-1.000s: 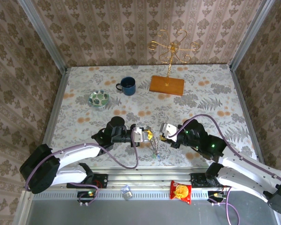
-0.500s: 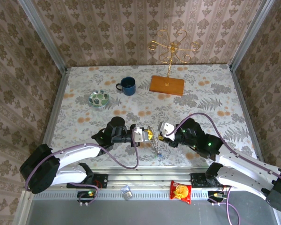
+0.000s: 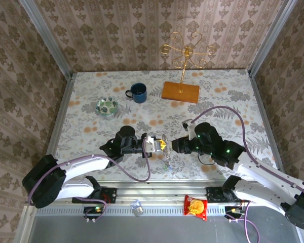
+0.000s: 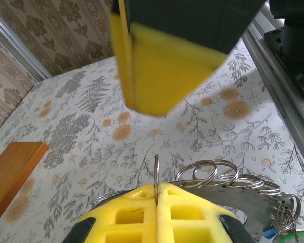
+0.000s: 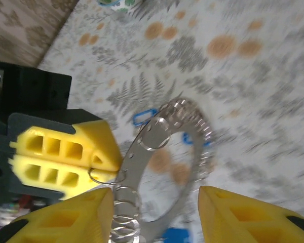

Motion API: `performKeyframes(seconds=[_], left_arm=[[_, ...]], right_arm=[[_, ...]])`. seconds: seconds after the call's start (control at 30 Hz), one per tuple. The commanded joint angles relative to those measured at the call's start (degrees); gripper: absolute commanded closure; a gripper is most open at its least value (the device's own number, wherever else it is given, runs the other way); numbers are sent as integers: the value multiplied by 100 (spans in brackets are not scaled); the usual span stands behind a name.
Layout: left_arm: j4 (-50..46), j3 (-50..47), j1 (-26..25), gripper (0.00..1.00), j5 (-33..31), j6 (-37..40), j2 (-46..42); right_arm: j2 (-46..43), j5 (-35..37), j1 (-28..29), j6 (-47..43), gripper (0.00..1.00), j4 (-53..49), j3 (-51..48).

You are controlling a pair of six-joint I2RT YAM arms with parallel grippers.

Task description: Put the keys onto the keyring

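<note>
One keyring [image 5: 140, 156] pinched in left end effector [image 4: 157, 200], right end effector [image 5: 154, 205] spread, keys [image 5: 142, 118] blurred

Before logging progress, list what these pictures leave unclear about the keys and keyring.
Top view: keyring too small; what hangs on it unreadable.
Left wrist view: the left hand covers the keyring's near part; frame edge cuts the rest.
Right wrist view: motion blur smears the blue tags; shapes indistinct.

Inventory: two grippers, the left gripper [image 4: 157, 195] and the right gripper [image 5: 156, 202]. One keyring [image 5: 144, 152] between them. Three blue key tags [image 5: 144, 117] discernible beside it. Beyond the grippers: one blue mug [image 3: 139, 92], one green-patterned dish [image 3: 107, 107], one gold wire stand [image 3: 185, 50].
</note>
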Motion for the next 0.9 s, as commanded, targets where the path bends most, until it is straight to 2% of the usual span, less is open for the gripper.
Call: performKeyframes(seconds=[0.0, 0.13, 0.43, 0.7, 0.87], left_arm=[[486, -65, -26, 100, 140, -125, 10], [702, -153, -34, 100, 123, -193, -9], [1069, -228, -31, 100, 110, -318, 53], [989, -233, -35, 100, 167, -303, 45], [608, -223, -60, 100, 127, -84, 19]], right_arm=[[102, -1278, -320, 1811, 51, 509, -319], [88, -1968, -584, 2178, 52, 1026, -578], [413, -2553, -700, 2321, 55, 1578, -766], [448, -2611, -708, 2297, 60, 1700, -778], [160, -2150, -961, 1734, 50, 608, -629]])
